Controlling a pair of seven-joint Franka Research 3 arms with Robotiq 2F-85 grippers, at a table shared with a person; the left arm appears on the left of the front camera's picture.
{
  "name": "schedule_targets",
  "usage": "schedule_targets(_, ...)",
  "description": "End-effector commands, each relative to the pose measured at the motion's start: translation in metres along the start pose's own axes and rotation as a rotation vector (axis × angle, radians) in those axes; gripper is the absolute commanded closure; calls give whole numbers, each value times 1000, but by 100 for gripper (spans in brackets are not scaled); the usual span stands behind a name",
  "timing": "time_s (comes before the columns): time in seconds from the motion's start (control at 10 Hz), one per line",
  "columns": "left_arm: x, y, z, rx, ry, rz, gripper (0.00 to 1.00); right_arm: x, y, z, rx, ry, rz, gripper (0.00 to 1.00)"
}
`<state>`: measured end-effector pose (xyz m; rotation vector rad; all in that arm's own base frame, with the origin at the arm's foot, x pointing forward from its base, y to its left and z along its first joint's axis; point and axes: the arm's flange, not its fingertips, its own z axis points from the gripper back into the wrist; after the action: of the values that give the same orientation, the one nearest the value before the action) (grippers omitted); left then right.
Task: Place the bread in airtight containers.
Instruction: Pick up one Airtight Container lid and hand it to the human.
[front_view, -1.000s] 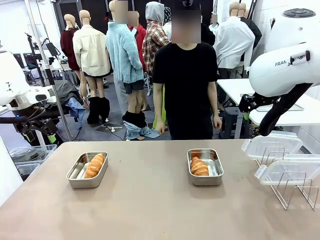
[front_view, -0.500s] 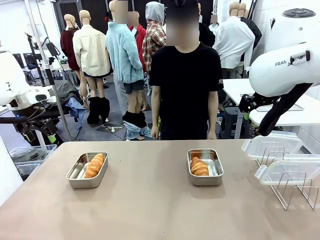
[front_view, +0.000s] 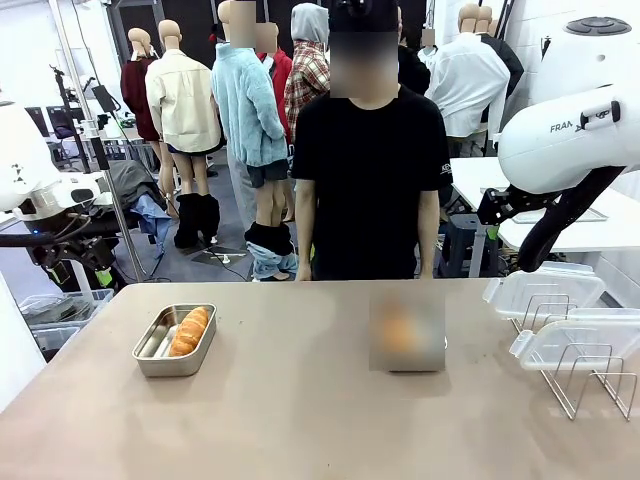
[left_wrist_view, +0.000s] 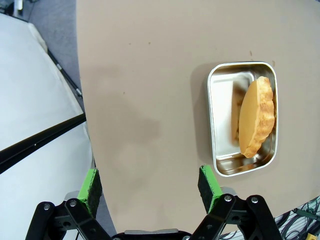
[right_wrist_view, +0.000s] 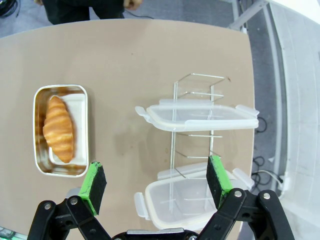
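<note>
Two stainless-steel tins stand open-topped and well apart on the tan table (front_view: 300, 430), one croissant in each. The left tin (front_view: 153, 345) sits toward the robot's left, its long axis running away from the robot and slanting a little to the right. The left croissant (front_view: 190, 330) lies lengthwise on that same axis, tight against the tin's right wall, so the left half of the floor is bare. In the left wrist view it seems propped on edge, smooth pale underside turned to the bare floor, ridged back to the wall. The right tin (right_wrist_view: 80, 125) holds the right croissant (right_wrist_view: 59, 129) flat, ridges up, its long axis along the tin's and its tips toward the short walls, nearer one long wall than the other. Near that tin but apart from it, a wire rack (front_view: 590, 385) carries two clear snap lids, the upper lid (front_view: 545, 288) and the lower lid (front_view: 580, 338). The left gripper (left_wrist_view: 150, 184) hangs over the table's edge near the left tin, fingers spread wide with nothing between them. The right gripper (right_wrist_view: 156, 177) hangs above the gap between the right tin and the rack, equally spread and empty. A person in a black T-shirt (front_view: 370, 180) stands at the far edge, arms down.
</note>
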<state>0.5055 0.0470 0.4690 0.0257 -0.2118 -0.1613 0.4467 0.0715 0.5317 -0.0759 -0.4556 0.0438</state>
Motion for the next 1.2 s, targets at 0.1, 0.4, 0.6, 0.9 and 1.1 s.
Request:
schedule_targets(0.1,-2,1,2,26,2,7,0,4,2,0,1,-2,-17,0)
schedule_targets(0.4,-2,1,2,26,2,7,0,4,2,0,1,-2,-17,0)
schedule_targets(0.6,-2,1,2,26,2,7,0,4,2,0,1,-2,-17,0)
schedule_targets(0.9,-2,1,2,26,2,7,0,4,2,0,1,-2,-17,0)
schedule_targets(1.1,-2,1,2,26,2,7,0,0,0,0,0,0,0,0)
